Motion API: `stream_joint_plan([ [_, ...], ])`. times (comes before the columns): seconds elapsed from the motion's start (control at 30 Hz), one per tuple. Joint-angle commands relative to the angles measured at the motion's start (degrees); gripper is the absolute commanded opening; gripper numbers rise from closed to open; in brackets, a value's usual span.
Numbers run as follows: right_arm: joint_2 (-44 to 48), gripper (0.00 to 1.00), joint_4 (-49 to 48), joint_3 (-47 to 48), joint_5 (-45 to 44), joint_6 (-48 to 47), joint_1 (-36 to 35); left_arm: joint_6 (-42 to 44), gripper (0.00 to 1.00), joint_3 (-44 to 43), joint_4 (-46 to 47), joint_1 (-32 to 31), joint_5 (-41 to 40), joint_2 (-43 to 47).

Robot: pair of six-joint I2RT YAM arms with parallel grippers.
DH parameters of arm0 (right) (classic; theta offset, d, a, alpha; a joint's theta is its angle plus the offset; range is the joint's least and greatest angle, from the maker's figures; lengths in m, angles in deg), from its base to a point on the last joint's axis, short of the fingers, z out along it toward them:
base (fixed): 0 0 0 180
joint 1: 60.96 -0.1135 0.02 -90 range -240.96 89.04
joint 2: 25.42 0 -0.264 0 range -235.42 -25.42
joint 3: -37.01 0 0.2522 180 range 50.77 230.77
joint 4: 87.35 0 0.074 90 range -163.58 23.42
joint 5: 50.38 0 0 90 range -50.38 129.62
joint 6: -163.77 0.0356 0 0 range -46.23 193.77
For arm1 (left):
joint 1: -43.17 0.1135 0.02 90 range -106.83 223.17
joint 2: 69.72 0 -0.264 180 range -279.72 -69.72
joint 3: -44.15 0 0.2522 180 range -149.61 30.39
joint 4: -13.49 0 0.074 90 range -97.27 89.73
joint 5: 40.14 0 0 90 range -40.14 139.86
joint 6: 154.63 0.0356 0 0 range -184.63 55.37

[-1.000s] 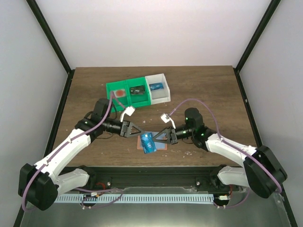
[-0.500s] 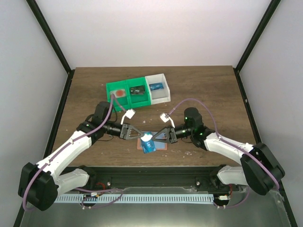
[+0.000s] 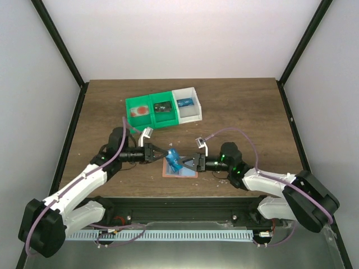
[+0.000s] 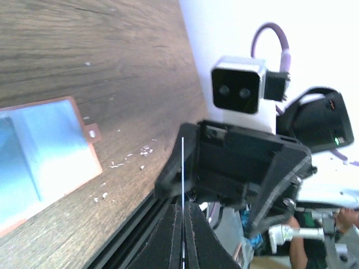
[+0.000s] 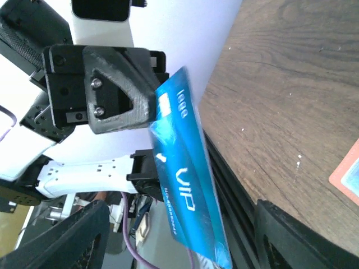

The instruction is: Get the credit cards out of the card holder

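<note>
Two arms are meeting over the near middle of the table [image 3: 241,101] in the top view. The left gripper [image 3: 166,155] is pinching the blue credit card [image 3: 173,159], its jaws closed on it, and is holding it tilted well above the card holder [image 3: 180,172]. The holder is lying open and flat on the wood, pale blue face up. The right gripper [image 3: 185,163] is hovering just right of the card, over the holder's right half, with its jaws parted. Green and white bins [image 3: 151,110] are standing well behind, toward the far edge.

From the left wrist, the fingers are pressing together on the card [image 4: 183,185], which is showing edge-on as a thin pale line. The holder [image 4: 50,140] is lying off to the left, its small tab pointing toward the right gripper, which is facing in from beyond the card.

From the right wrist, the card [image 5: 182,185] is filling the middle, its upper end clamped in the left gripper's dark fingers [image 5: 120,98]. Its lower end is hanging between the right gripper's own fingers [image 5: 81,235], which are standing wide apart and gripping nothing. A salmon corner of the holder is showing at the right edge
</note>
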Motion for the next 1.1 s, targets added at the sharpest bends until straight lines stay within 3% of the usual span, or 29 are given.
stream_joint_plan([
  [0.0,-2.6,0.75,-10.2,0.3,-10.8,8.2,-4.8,-14.5,0.00,6.1,13.9,0.3,-7.9,3.2],
  [0.13,-7.0,0.74,-16.2,1.3,-11.8,11.9,-7.2,-17.9,0.00,8.8,17.2,0.3,-12.2,7.1],
  [0.43,-15.3,0.22,-27.3,3.1,-13.1,18.6,-9.5,-21.5,0.00,12.9,21.7,0.3,-13.8,10.9],
  [0.53,-16.0,0.08,-30.4,1.9,-13.1,18.5,-9.6,-21.6,0.00,13.5,21.9,0.3,-13.2,11.2],
  [0.67,-15.0,0.01,-32.5,-0.2,-13.9,17.9,-9.6,-20.8,0.00,13.8,21.1,0.3,-13.0,11.4],
  [0.73,-14.3,0.01,-31.7,-0.6,-13.6,17.1,-9.6,-21.0,0.07,14.1,21.3,0.3,-12.4,11.4],
  [0.9,-9.9,0.00,-23.1,-0.5,-10.4,10.7,-9.5,-14.7,0.41,10.6,18.9,0.7,-6.0,9.6],
  [0.97,-7.1,0.00,-18.9,-1.4,-10.1,7.2,-9.6,-12.3,0.50,8.9,16.3,0.7,-4.0,8.9],
  [1.07,-4.1,0.00,-15.2,-2.8,-7.4,3.1,-9.6,-10.8,0.53,8.6,16.1,0.7,-2.1,8.7],
])
